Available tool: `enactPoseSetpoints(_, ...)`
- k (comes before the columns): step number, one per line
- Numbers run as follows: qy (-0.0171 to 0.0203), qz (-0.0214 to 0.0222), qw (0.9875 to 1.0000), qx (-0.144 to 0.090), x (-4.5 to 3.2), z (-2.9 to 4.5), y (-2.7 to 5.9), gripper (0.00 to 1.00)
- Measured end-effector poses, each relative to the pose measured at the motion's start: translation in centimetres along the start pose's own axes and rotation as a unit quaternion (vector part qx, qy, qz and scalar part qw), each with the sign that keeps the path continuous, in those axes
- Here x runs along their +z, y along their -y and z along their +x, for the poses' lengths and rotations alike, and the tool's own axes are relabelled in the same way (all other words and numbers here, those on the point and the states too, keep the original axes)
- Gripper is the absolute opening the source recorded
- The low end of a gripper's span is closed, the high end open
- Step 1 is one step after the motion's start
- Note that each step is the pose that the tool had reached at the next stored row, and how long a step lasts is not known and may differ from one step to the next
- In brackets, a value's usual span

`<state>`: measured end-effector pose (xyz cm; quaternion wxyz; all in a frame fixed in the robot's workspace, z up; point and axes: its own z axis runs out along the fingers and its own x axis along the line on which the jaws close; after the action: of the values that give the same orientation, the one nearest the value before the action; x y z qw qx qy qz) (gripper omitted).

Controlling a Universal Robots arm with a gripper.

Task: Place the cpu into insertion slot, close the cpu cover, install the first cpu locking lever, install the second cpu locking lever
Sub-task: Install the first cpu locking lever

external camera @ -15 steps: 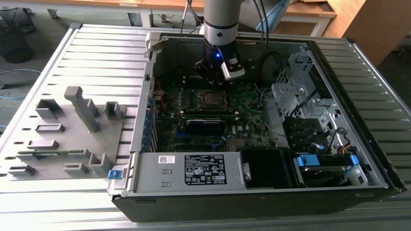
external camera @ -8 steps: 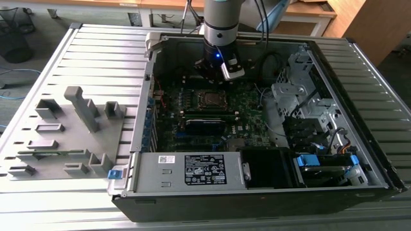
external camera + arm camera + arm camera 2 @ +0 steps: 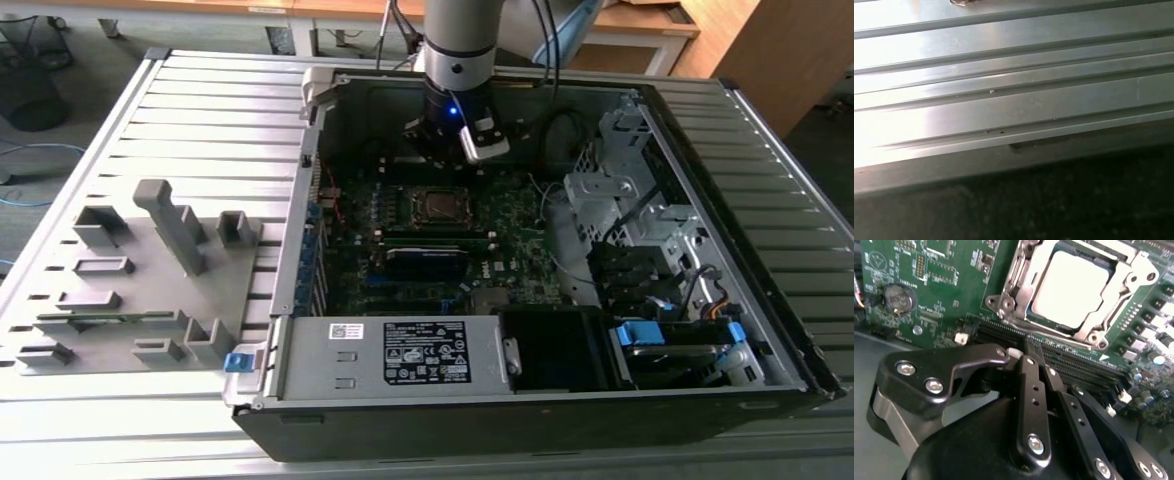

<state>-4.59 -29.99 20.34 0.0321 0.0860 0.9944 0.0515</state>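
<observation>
Just past your end effector (image 3: 1036, 357) lie the long black memory slots (image 3: 1074, 360), touching or nearly touching its tips. Its fingers (image 3: 1030, 405) are pressed together, holding nothing. Beyond the slots, the cpu (image 3: 1069, 287) sits in the insertion slot (image 3: 437, 207) with the cpu cover (image 3: 1021, 282) down around it. The computer case (image 3: 534, 420) walls stand well apart on every side on the ribbed surface (image 3: 1004, 105).

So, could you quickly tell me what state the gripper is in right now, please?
Gripper: shut, holding nothing, hovering near the cpu already seated in the insertion slot.
</observation>
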Motion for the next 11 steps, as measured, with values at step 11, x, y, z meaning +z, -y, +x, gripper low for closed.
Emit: enactPoseSetpoints(11, 0.0028, 0.0165, 0.9999, -0.001, -1.42, -0.08, -0.16, 0.11)
